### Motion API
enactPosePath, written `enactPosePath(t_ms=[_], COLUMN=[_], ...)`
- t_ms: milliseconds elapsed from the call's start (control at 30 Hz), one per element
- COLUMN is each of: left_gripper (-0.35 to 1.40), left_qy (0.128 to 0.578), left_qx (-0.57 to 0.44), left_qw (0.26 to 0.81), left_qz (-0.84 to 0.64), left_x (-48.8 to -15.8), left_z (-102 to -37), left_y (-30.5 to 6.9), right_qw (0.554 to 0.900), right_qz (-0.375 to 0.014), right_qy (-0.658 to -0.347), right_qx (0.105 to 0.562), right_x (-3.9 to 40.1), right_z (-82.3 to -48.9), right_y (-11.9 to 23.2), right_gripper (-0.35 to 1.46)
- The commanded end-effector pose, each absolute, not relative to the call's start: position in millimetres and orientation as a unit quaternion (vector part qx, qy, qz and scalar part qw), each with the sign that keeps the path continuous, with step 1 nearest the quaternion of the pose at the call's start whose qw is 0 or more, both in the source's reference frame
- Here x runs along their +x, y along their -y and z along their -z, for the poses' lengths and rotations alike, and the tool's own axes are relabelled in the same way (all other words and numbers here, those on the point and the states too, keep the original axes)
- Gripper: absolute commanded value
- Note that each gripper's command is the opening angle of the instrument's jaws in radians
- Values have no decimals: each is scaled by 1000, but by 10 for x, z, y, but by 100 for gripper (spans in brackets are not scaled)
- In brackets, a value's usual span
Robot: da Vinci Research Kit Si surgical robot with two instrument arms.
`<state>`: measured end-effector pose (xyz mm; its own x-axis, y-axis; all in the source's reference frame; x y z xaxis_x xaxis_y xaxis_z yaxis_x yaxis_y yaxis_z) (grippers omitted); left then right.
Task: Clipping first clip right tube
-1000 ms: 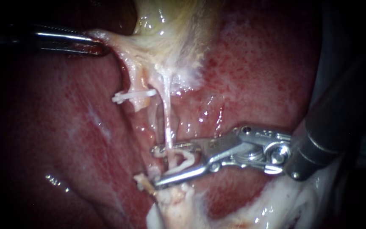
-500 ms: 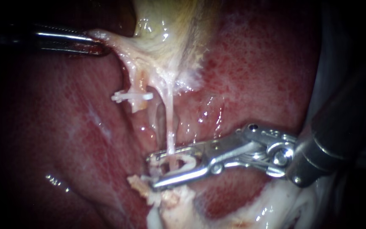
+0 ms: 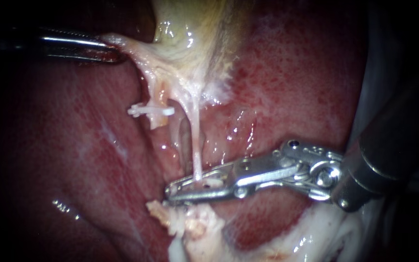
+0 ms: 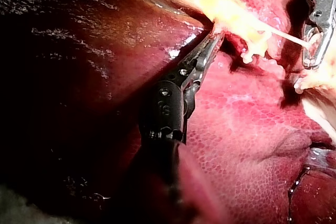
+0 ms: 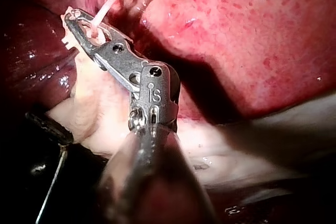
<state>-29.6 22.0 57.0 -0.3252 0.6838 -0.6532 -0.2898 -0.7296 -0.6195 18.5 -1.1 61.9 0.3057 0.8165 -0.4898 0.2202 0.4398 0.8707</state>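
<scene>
Our right instrument (image 3: pixel 180 189), a silver metal tool with slotted jaws on a dark shaft, had its jaws clenched on the thin, pale pink right tube (image 3: pixel 196 140). The grip sat low on that strand, just above the lumpy cream-coloured tissue (image 3: pixel 195 228) at the lower edge of the mottled red liver (image 3: pixel 292 87). From the jaws the tube ran taut across the liver's surface up to the glistening pale yellow gallbladder (image 3: pixel 190 29). Just beside it, toward our left instrument, hung a short cream stub of tube (image 3: pixel 158 121). It was crossed by a white plastic clip (image 3: pixel 151 110) that lay well apart from the right jaws. Our left instrument (image 3: pixel 105 51), slim and steel-grey, was grasping a pale flap at the gallbladder's edge, with both jaws closed on it.
</scene>
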Motion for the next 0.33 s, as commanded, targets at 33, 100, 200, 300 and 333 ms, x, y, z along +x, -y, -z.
enactPosePath(t_ms=[33, 100, 200, 300, 333], left_gripper=[-35, -35, -35, -35, -35], left_qy=[200, 200, 200, 200, 200], left_qx=[-492, -492, -492, -492, -492], left_qw=[308, 308, 308, 309, 309], left_qz=[-789, -789, -789, -789, -789], left_x=[-296, -296, -296, -296, -296], left_z=[-571, -571, -572, -572, -572], left_y=[-220, -221, -221, -222, -222], right_qw=[653, 653, 653, 653, 653], right_qz=[-229, -229, -228, -228, -227], right_qy=[-540, -540, -540, -540, -540], right_qx=[479, 479, 479, 479, 480], right_x=[186, 186, 186, 186, 186], right_z=[-618, -619, -619, -620, -621], right_y=[12, 12, 12, 12, 11], right_gripper=[-35, -35, -35, -35, -35])
